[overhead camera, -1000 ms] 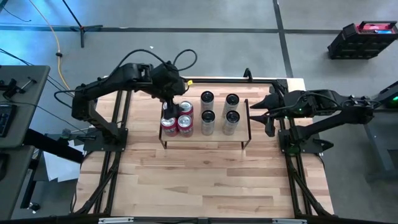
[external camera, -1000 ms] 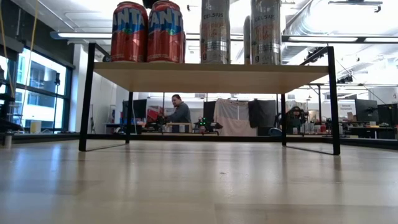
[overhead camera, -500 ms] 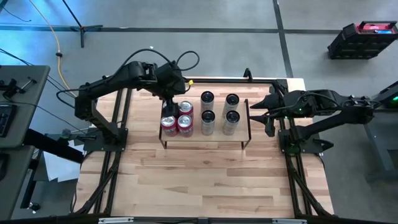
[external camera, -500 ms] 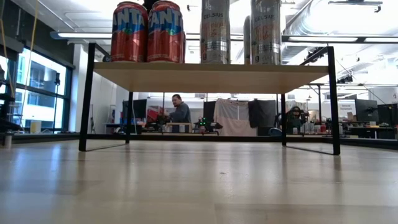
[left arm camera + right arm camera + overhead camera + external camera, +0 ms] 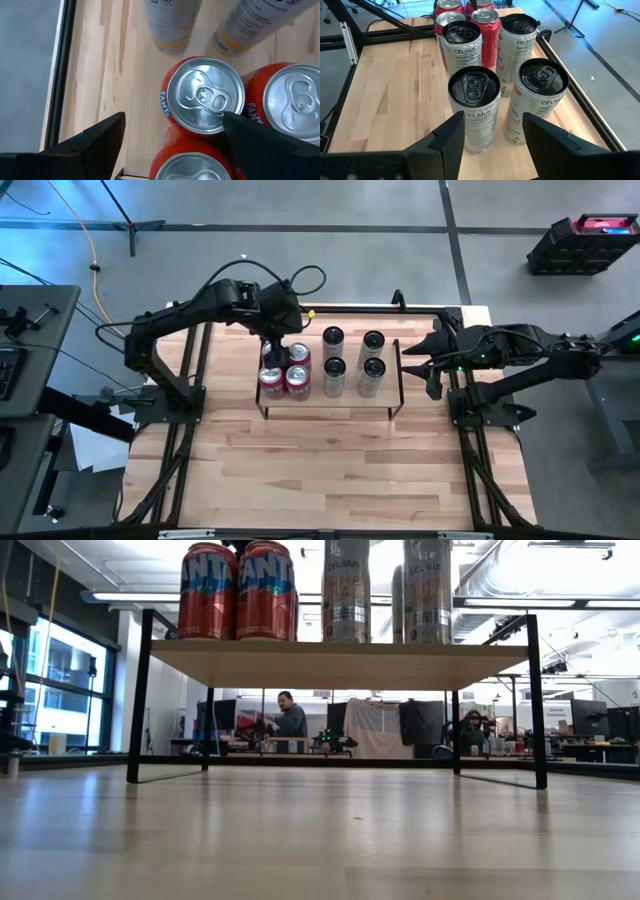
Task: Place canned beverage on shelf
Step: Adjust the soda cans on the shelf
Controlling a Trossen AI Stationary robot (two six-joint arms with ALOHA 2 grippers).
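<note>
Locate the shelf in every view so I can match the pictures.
High view: the shelf sits mid-table, towards the far edge, between the arms.
Low view: its board spans the upper frame on black legs.
Left wrist view: its board shows as the wood under the cans.
Right wrist view: its board fills the middle, carrying the cans.
Shared landmark: the red cans at one end.

Upright cans point(image 5: 298, 354) on shelf point(image 5: 390, 396)
</note>
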